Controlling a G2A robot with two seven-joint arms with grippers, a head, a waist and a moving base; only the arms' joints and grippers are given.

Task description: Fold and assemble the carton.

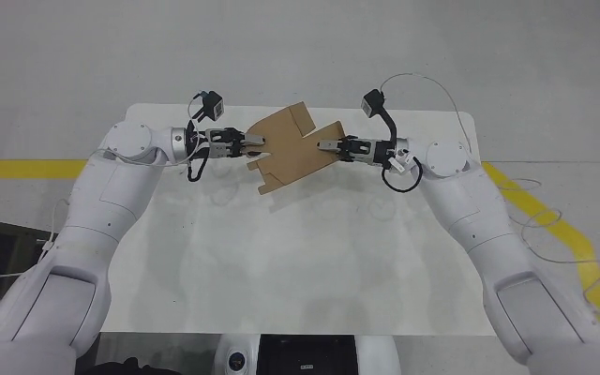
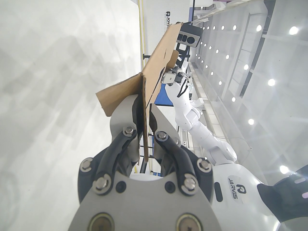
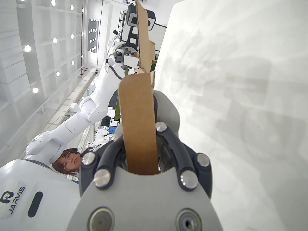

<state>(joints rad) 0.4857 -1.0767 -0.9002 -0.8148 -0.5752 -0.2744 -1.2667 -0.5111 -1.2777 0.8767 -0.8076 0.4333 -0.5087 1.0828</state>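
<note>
carton [image 1: 292,142]: flat brown blank, held above table [image 1: 281,272], toward its 12 o'clock side | left gripper [image 1: 256,143]: fingers clamped on carton's 9 o'clock edge | right gripper [image 1: 324,145]: fingers clamped on its 3 o'clock flap

A line of dark lettering with a small round logo runs along a white wall panel [image 2: 167,17] in the room behind. The right arm's shoulder shell [image 2: 232,189] and the left arm's shoulder shell [image 3: 14,198] each carry a logo and one word in dark capitals, a maker's mark. The carton [image 1: 291,148] is plain brown card.
</note>
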